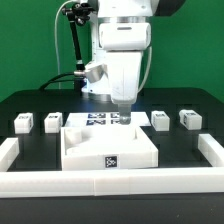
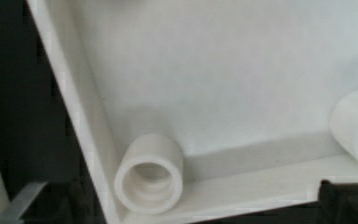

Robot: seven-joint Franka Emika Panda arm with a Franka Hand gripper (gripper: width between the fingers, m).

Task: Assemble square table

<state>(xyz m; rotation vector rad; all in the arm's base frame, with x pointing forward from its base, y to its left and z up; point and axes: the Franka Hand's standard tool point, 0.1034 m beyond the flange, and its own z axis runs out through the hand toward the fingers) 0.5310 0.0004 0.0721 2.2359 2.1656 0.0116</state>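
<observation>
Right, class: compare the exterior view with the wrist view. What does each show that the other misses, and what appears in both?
Exterior view only: three of the four block legs, which lie two on either side of the square tabletop, plus the marker board, the long rail and the arm. Wrist view only: the hollows of the round sockets inside the tabletop's rimmed underside. Both: the tabletop, the fourth leg, if only in part, and the open claw.

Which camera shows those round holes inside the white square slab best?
The wrist view. It looks closely into the square slab, where one round socket shows large, its hollow plainly visible. The exterior view shows the whole slab from farther off, but the hollows of its sockets cannot be made out there.
</observation>
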